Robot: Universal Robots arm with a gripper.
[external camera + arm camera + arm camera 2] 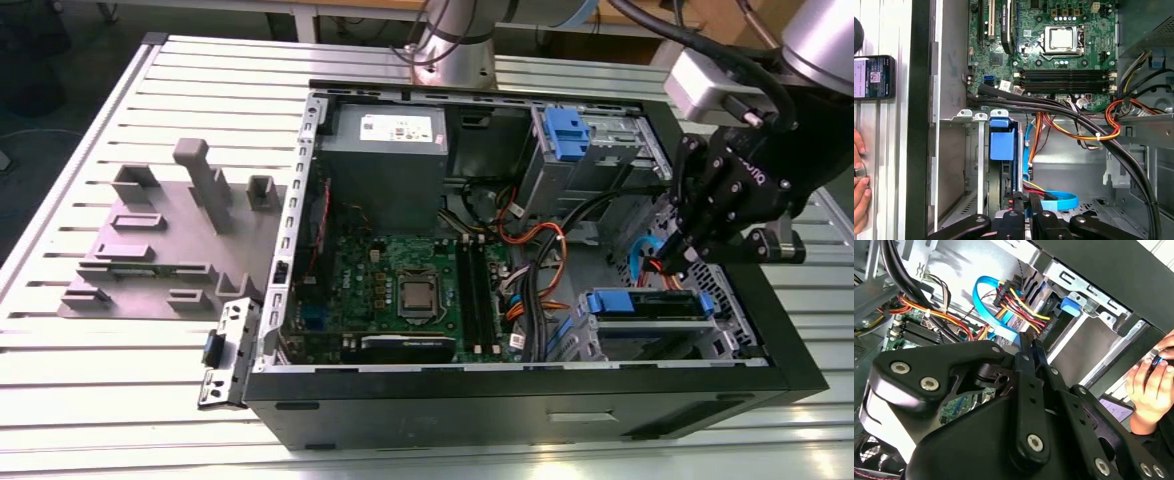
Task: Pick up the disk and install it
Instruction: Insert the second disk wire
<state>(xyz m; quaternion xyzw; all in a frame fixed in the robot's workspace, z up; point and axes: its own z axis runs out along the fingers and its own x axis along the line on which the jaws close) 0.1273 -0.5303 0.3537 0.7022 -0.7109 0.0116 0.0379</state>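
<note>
Disk (645,303) on edge in drive bay (657,338)

The gripper (1026,342) is seen with fingers closed on a cable bundle (1016,302); a hand (1149,385) is seen outside the case (1114,270).

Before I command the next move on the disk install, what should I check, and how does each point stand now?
1. End effector over the drive bay corner of the open black computer case: ok.
2. Silver hard drive in its blue plastic carrier frame lying in the bay: ok; fully seated: cannot tell.
3. Red, yellow and orange wire bundle clear of the end effector: not ok, held in it.
4. Blue flat cable clear: not ok, close by.
5. Person's hand away from the case: not ok, just outside its wall.
</note>
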